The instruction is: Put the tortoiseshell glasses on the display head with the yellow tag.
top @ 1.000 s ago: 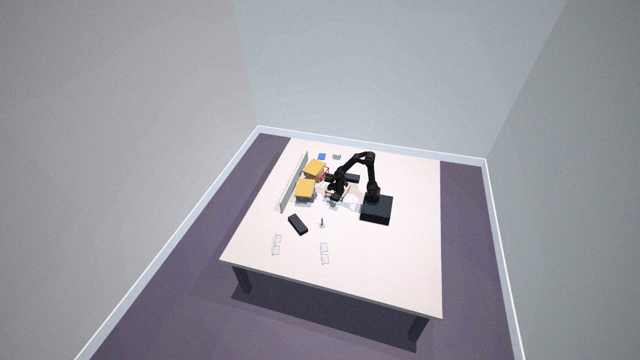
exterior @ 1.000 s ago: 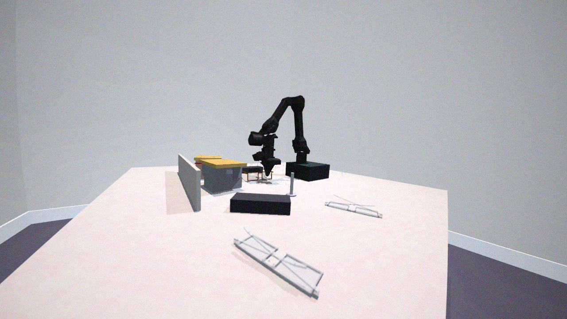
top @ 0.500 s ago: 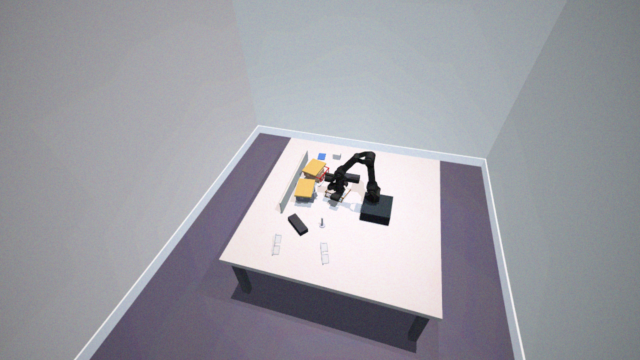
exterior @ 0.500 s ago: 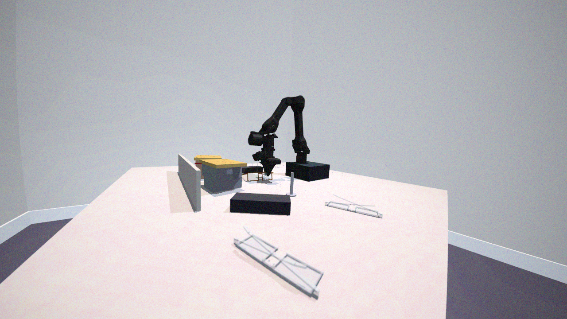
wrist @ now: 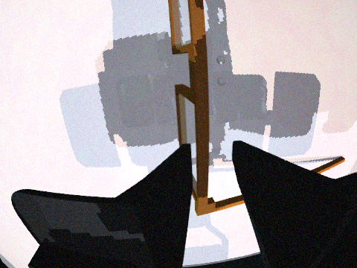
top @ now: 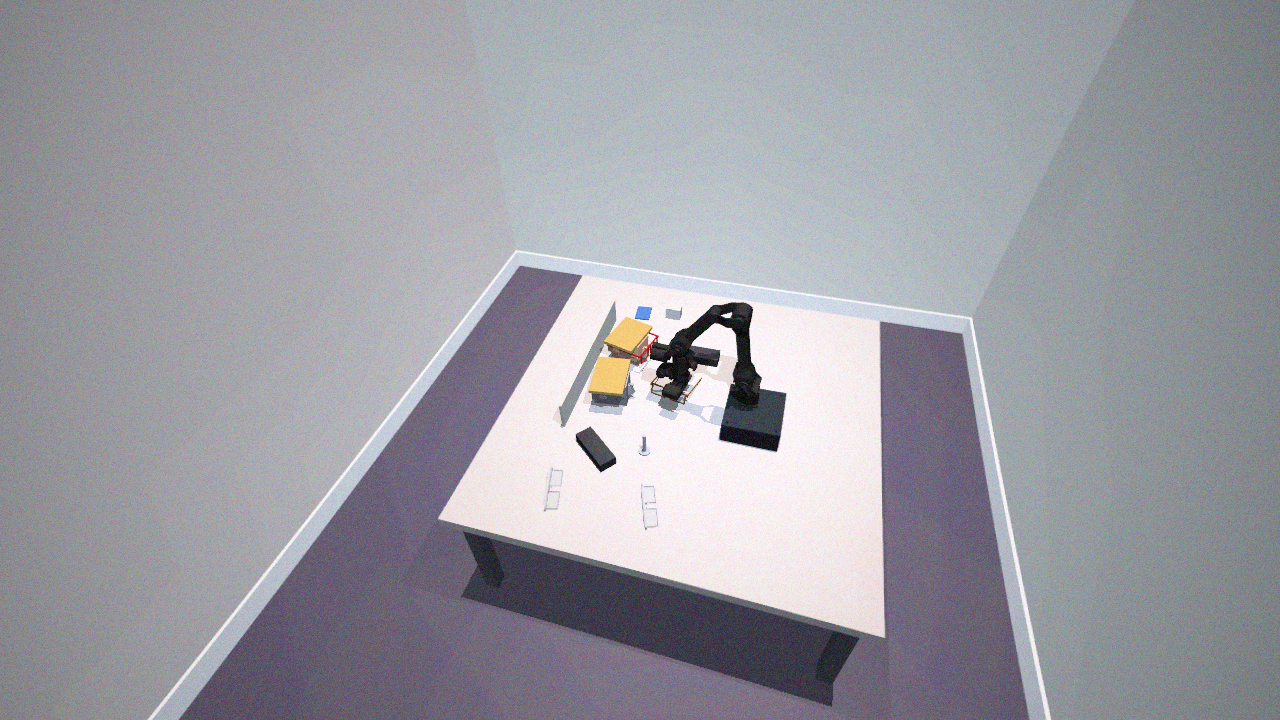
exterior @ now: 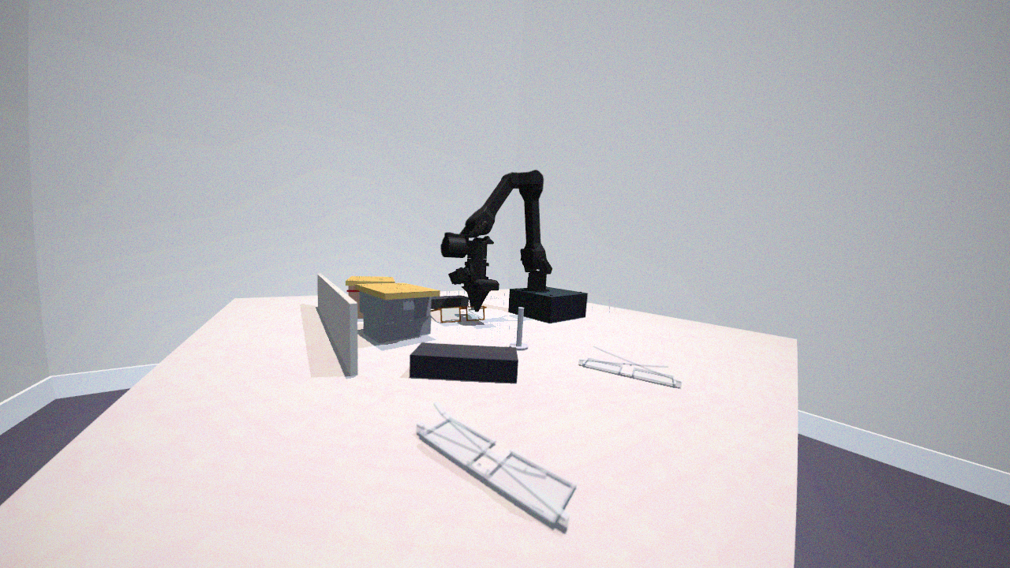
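The tortoiseshell glasses [top: 694, 390] [exterior: 442, 315] [wrist: 201, 123] stand low at the table, temples spread. My gripper [exterior: 476, 309] [wrist: 211, 150] is open a little; the front bar of the glasses runs between its fingertips, with a gap on the right finger's side in the wrist view. The left fingertip is close to the bar, and touching cannot be told. Two display heads with flat yellow-orange tops stand left of the arm: a grey near one [top: 610, 394] [exterior: 395, 317] and a beige far one [top: 628, 337], which has red glasses [top: 657, 344] at its front. I cannot make out the yellow tag.
A grey upright panel [top: 588, 364] [exterior: 336, 321] stands behind the heads. A black box [top: 596, 448] [exterior: 464, 364], a small post [top: 644, 444] [exterior: 520, 326] and two pale glasses lie or stand toward the near side. Another dark box [top: 707, 356] is behind the gripper. A blue square [top: 643, 312] lies far back.
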`<state>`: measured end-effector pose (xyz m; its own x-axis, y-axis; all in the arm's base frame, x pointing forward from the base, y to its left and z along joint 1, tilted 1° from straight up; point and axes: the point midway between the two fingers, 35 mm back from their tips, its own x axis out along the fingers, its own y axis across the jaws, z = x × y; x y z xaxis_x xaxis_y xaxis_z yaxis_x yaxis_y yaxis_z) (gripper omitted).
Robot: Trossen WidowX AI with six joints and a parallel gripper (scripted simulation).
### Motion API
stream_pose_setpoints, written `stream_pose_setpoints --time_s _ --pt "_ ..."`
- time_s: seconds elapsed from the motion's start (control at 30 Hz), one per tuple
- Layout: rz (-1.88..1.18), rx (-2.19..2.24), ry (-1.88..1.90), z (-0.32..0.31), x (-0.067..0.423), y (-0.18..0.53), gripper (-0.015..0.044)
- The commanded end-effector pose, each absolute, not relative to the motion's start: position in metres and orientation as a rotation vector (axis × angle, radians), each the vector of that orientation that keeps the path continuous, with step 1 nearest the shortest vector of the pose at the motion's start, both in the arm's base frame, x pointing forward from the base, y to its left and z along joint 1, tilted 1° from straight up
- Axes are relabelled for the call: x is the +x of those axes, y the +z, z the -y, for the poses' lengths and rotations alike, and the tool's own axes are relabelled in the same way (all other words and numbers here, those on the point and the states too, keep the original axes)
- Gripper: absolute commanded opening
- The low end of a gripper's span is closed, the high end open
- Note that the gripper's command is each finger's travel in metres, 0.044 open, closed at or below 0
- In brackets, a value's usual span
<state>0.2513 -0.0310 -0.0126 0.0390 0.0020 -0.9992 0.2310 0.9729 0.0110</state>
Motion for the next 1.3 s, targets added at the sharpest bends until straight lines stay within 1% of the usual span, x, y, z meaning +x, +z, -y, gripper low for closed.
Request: stream_pose_setpoints --time_s 0.0,0.17,0.3,0.4,0.43,0.73,0.8,0.83,1.27 --pt "-1.516 0.185 -0.170 0.031 0.252 -0.007 0.0107" --pt "-1.516 0.186 -0.169 0.021 0.253 0.036 0.0107" --pt "-1.516 0.186 -0.169 0.020 0.253 0.039 0.0107" --pt "-1.514 0.178 -0.166 0.022 0.254 0.033 0.0186" --pt "-1.514 0.178 -0.166 0.022 0.254 0.033 0.0200" --pt "-1.515 0.197 -0.181 0.029 0.252 0.038 0.0200" --pt "-1.515 0.197 -0.181 0.029 0.252 0.038 0.0148" --pt "-1.515 0.197 -0.181 0.029 0.252 0.038 0.0140" --pt "-1.515 0.197 -0.181 0.029 0.253 0.029 0.0140"
